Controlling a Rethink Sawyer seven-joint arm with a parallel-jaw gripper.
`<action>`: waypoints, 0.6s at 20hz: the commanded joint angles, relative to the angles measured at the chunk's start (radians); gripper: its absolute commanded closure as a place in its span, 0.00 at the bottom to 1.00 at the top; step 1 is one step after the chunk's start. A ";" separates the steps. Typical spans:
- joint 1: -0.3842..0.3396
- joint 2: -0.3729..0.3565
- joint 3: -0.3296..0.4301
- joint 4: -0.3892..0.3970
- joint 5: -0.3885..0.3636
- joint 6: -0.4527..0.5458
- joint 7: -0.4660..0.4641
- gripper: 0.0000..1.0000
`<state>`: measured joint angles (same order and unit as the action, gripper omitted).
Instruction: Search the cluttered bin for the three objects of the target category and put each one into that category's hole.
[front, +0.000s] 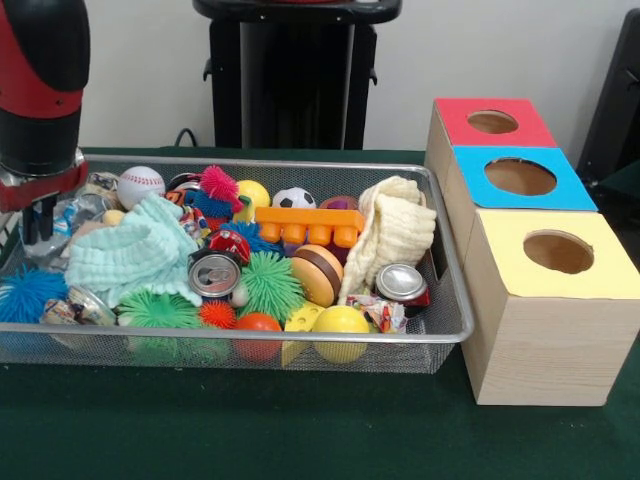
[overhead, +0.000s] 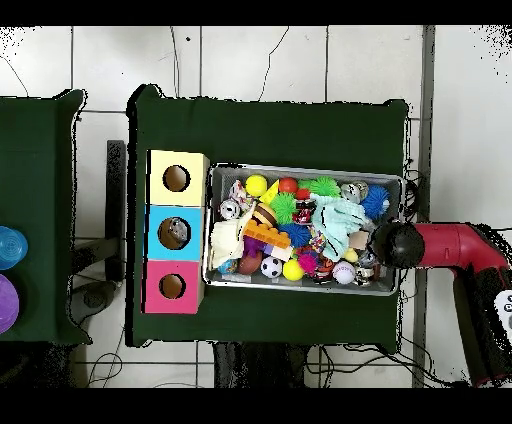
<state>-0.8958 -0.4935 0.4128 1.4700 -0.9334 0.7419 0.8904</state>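
Observation:
A wire mesh bin (front: 440, 215) (overhead: 393, 182) is packed with toys, cloths and cans. Two crushed drink cans lie in it: one (front: 214, 273) near the middle and one (front: 402, 283) at the front right. Among them are a baseball (front: 140, 185), a soccer ball (front: 293, 198), a yellow ball (front: 340, 320), green spiky balls (front: 270, 284), an orange toy brick (front: 310, 222), a mint cloth (front: 135, 250) and a cream cloth (front: 395, 230). My gripper (front: 36, 222) (overhead: 393, 244) hangs low over the bin's left end in the front view, above clear crumpled plastic (front: 70, 212).
Beside the bin stands a wooden box with three round holes, under a red top (front: 492, 122) (overhead: 172, 286), a blue top (front: 520, 177) (overhead: 174, 232) and a yellow top (front: 558, 252) (overhead: 177, 178). Something grey shows inside the blue hole in the overhead view. Green cloth (front: 300, 430) covers the table.

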 joint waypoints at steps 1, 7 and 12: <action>0.019 -0.080 -0.067 0.110 -0.060 0.130 -0.221 1.00; 0.061 -0.248 -0.061 0.220 0.037 0.199 -0.188 1.00; 0.109 -0.303 -0.052 0.245 0.070 0.228 -0.130 1.00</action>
<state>-0.8286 -0.7032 0.3618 1.5986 -0.9024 0.8421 0.8904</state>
